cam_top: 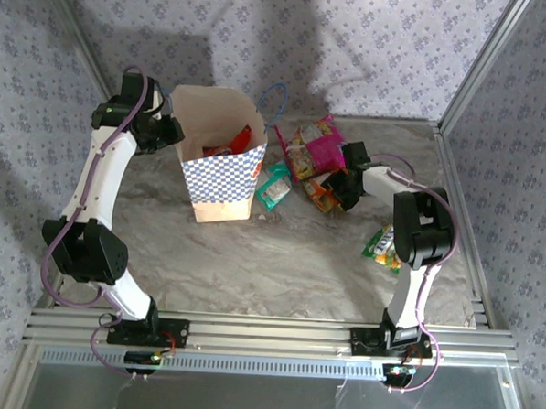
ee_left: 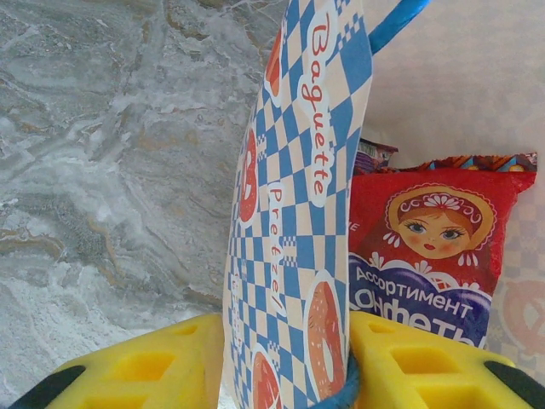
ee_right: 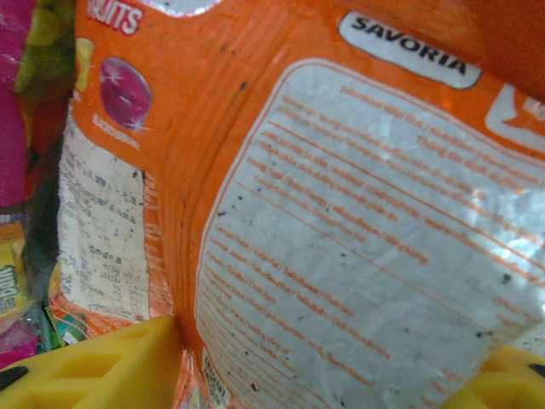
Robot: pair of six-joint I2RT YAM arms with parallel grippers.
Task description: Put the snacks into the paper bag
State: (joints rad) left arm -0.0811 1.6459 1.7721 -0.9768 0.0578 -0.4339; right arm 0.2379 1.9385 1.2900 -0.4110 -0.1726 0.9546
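The paper bag [cam_top: 221,179] stands upright at the back left of the table. My left gripper [cam_top: 170,131] is part open around the bag's left wall [ee_left: 294,213], with one yellow finger [ee_left: 145,366] outside and the other inside. A red packet [ee_left: 426,247] with a doll's face lies inside the bag. To the right of the bag lie a teal-white packet [cam_top: 274,186], a magenta packet [cam_top: 317,145] and an orange packet [cam_top: 321,196]. My right gripper [cam_top: 340,191] is closing on the orange packet [ee_right: 341,213], which bulges between both pads. A green-yellow packet [cam_top: 382,247] lies by the right arm.
The bag's blue cord handle [cam_top: 274,99] sticks up behind it. Patterned walls close in the back and both sides, with a metal post [cam_top: 472,77] at the right. An aluminium rail [cam_top: 266,332] runs along the near edge.
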